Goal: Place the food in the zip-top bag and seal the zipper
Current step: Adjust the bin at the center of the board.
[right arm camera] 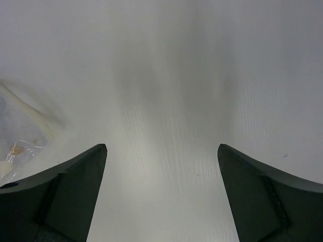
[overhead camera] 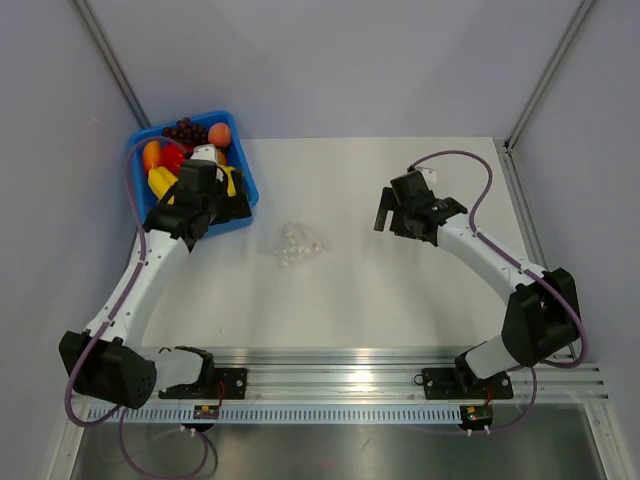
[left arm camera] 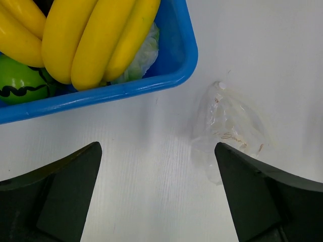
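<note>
The food, a round orange-red peach (overhead camera: 219,133), lies at the back of the blue bin (overhead camera: 252,190). The zip-top bag (overhead camera: 297,243) lies crumpled and see-through on the table's middle; its zipper cannot be made out. My left gripper (overhead camera: 236,207) is open and empty above the bin's near right corner. In the left wrist view it (left arm camera: 157,146) hangs over bare table, with the bag (left arm camera: 229,126) by its right finger. My right gripper (overhead camera: 383,218) is open and empty to the right of the bag. In the right wrist view (right arm camera: 162,147) the bag (right arm camera: 20,131) shows at the left edge.
The bin also holds dark grapes (overhead camera: 185,130), yellow bananas (left arm camera: 96,40), a green item (left arm camera: 17,80) and red and orange items (overhead camera: 160,156). The bin's rim (left arm camera: 126,88) lies just ahead of the left fingers. Grey walls close in the table at both sides.
</note>
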